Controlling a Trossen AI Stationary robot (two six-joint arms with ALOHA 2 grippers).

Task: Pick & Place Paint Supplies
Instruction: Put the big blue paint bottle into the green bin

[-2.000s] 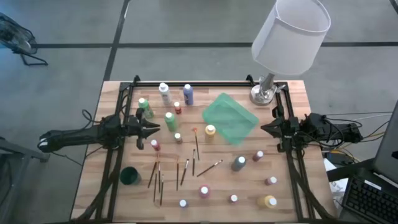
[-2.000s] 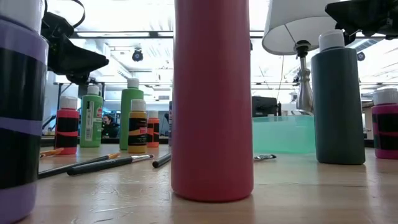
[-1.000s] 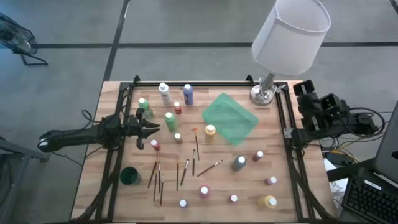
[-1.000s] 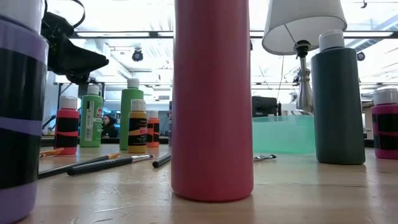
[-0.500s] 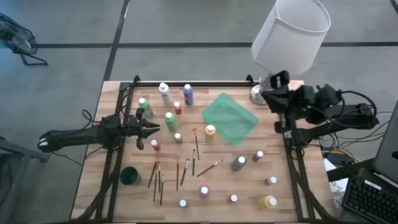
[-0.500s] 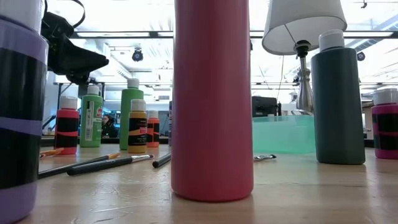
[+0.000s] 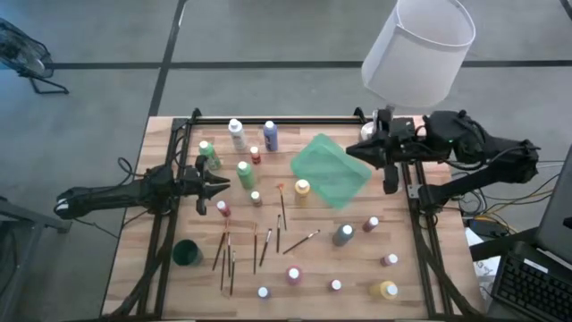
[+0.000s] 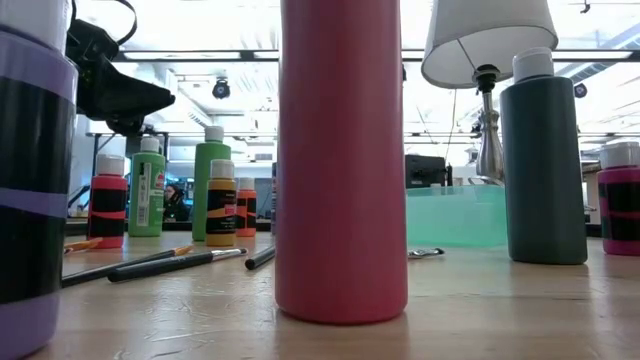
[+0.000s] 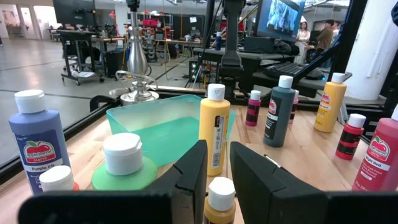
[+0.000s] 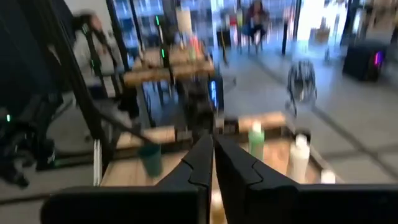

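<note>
Basically nothing placed yet: bottles [image 7: 245,173] & brushes [image 7: 225,254] scattered on surface [image 7: 420,134]. Right gripper [image 7: 350,151], fingers pressed together, at tray's [image 7: 328,170] 3 o'clock. Left gripper [image 7: 225,185] narrowly parted, empty.

Bottles [image 7: 245,172] and brushes [image 7: 227,255] crowd the table's left; bare wood [image 7: 349,277] between the few right-side bottles leaves room.
</note>
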